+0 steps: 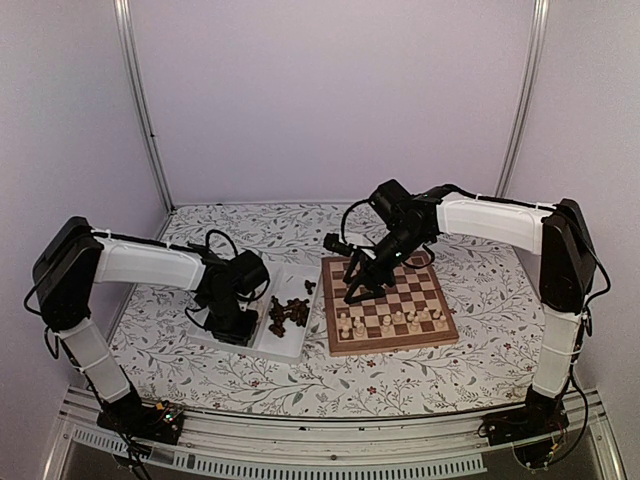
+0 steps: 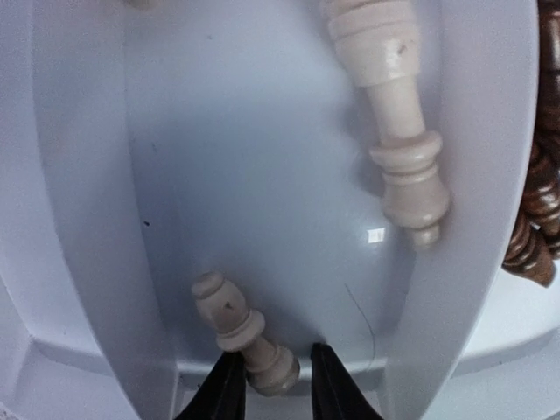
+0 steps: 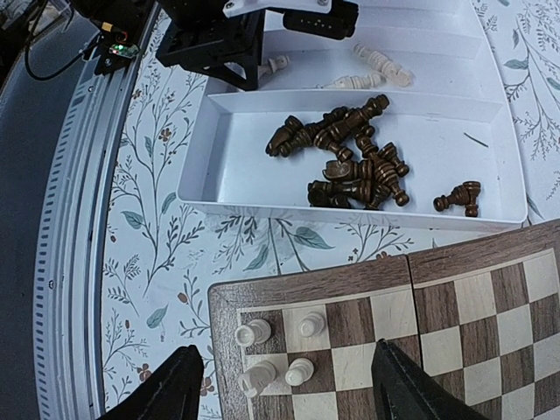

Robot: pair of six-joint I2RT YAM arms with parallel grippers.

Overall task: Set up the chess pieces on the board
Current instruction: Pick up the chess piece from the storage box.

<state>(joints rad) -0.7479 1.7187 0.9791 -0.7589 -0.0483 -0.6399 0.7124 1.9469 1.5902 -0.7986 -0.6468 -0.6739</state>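
Note:
The board (image 1: 440, 285) lies right of centre, with cream chess pieces (image 1: 390, 322) standing along its near rows. My right gripper (image 1: 355, 290) hovers open and empty over the board's left corner (image 3: 223, 302), where a few cream pieces (image 3: 309, 325) stand between its spread fingers (image 3: 175, 389). My left gripper (image 1: 232, 312) is down in the white tray's left compartment. Its jaws are open around the base of a lying cream piece (image 2: 229, 311); the left finger (image 2: 223, 394) touches it and the right one stands apart. Another cream piece (image 2: 398, 149) lies further in.
The white two-compartment tray (image 1: 262, 347) sits left of the board. Its right compartment holds a heap of dark brown pieces (image 1: 288, 313), which also shows in the right wrist view (image 3: 350, 162). The tray's divider wall (image 2: 477, 175) rises right of my left fingers. The tablecloth is floral.

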